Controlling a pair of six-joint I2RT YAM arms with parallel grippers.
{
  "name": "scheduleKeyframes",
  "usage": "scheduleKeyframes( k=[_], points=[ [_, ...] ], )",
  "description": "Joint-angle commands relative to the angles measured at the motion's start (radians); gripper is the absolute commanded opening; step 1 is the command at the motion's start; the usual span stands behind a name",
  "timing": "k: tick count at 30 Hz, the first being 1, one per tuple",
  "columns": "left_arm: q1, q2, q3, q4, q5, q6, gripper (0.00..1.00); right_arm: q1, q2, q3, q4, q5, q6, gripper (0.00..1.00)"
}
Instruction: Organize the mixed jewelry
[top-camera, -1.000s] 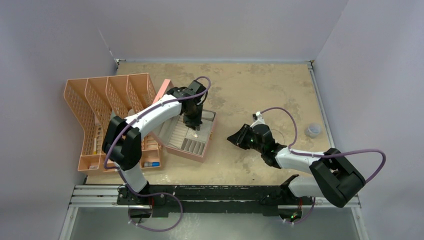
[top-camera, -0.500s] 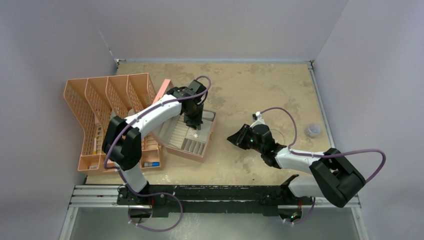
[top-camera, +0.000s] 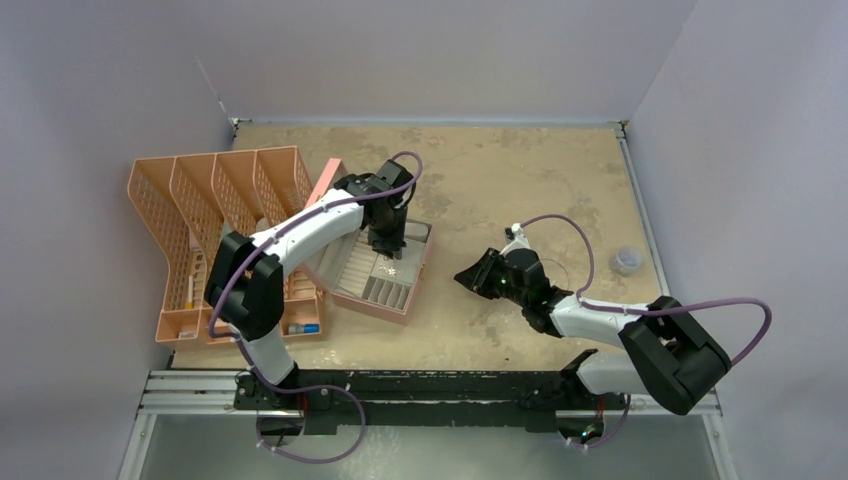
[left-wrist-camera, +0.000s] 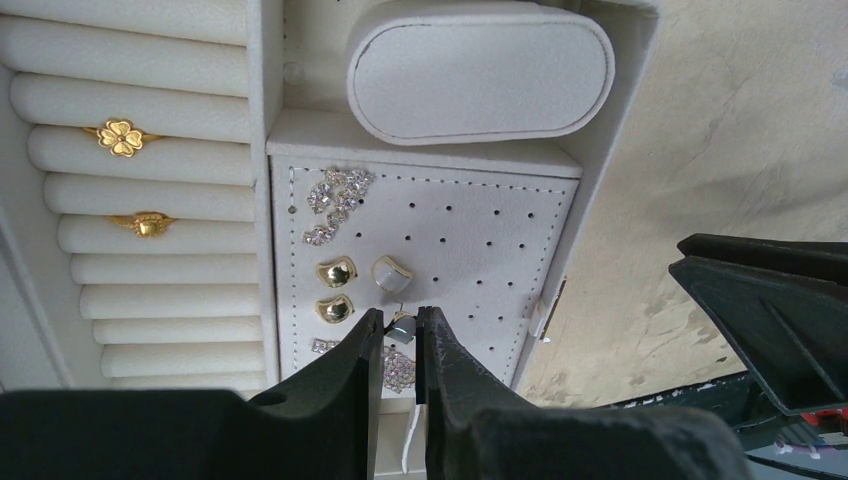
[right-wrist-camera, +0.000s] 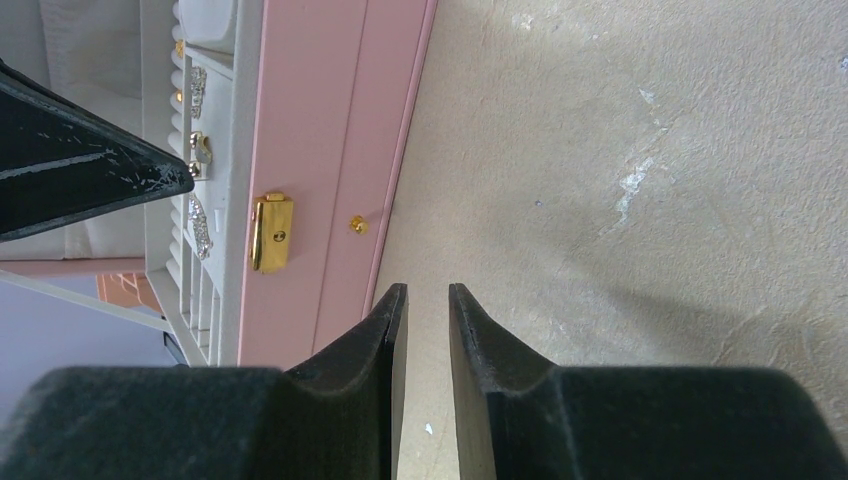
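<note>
We pinch small silver stud (left-wrist-camera: 403, 327) with left end effector (left-wrist-camera: 401, 352) over pink jewelry box (top-camera: 378, 270) (white inside); right end effector (right-wrist-camera: 427, 330) nearly closed, empty, beside box.

Counted inside the pink jewelry box (top-camera: 378, 270): two gold rings (left-wrist-camera: 120, 135) in the roll slots, two gold studs (left-wrist-camera: 336, 272) and one pale stud (left-wrist-camera: 391, 273) on the perforated pad (left-wrist-camera: 480, 250); beside it, four orange mesh trays (top-camera: 190, 215).

The top view looks steeply down from behind the arm bases, far enough to take in the whole table (top-camera: 500, 180). Both wrist views sit close, facing the pink jewelry box (top-camera: 375, 268) (left-wrist-camera: 440, 230) (right-wrist-camera: 310, 150), which all three views share.
</note>
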Motion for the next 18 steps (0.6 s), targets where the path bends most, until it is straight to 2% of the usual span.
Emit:
scheduleKeyframes(
  k=[1,18],
  points=[
    [-0.002,-0.046,0.011,-0.003,-0.001,0.028,0.0,0.004,-0.005,0.006,0.037,0.026,-0.014,0.24],
    [-0.003,-0.078,-0.01,-0.016,-0.002,0.024,0.0,0.004,-0.008,0.005,0.033,0.027,-0.012,0.24]
  ],
)
